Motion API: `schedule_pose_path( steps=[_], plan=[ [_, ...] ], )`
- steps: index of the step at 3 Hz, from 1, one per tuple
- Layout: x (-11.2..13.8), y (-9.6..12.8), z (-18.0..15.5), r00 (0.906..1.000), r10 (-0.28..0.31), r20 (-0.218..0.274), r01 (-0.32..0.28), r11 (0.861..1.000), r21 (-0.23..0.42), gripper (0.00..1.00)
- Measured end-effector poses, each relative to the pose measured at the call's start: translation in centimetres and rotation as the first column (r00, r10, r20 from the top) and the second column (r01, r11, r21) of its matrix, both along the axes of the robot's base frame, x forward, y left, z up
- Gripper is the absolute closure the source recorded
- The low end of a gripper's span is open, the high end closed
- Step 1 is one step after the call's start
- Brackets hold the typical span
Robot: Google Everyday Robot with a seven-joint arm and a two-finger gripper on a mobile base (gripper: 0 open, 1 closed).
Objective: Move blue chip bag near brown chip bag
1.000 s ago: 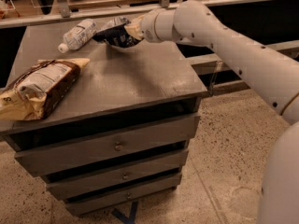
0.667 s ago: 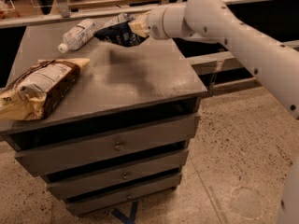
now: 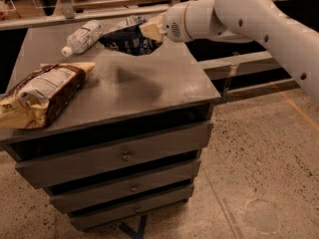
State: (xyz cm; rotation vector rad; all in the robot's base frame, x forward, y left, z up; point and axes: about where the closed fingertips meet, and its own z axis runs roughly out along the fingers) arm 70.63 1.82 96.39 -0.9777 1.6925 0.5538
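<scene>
While the large, puffy brown chip bag [image 3: 42,88] lies on the grey cabinet surface [image 3: 149,88], the small crinkled navy blue chip bag [image 3: 124,36] hangs above that surface, pinched in the closed tool [image 3: 152,29]. Transport seems underway; next, carry it toward the brown bag and lower.

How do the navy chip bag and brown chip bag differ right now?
Size: the small navy chip bag is far smaller than the large puffy brown chip bag. Pose: the navy bag is held off the grey cabinet top in the gripper at the back; the brown bag lies on it, front left. Both are crinkled.
</scene>
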Motion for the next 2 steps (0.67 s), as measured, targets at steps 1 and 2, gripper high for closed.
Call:
schedule_pose_path(
  steps=[1,2],
  plan=[
    [-2.7,0.7,0.2,0.9975,0.036,-0.061,-0.033,0.999,0.039,1.0],
    [-4.6,1.6,0.5,0.9929,0.066,-0.098,-0.059,0.995,0.078,1.0]
  ],
)
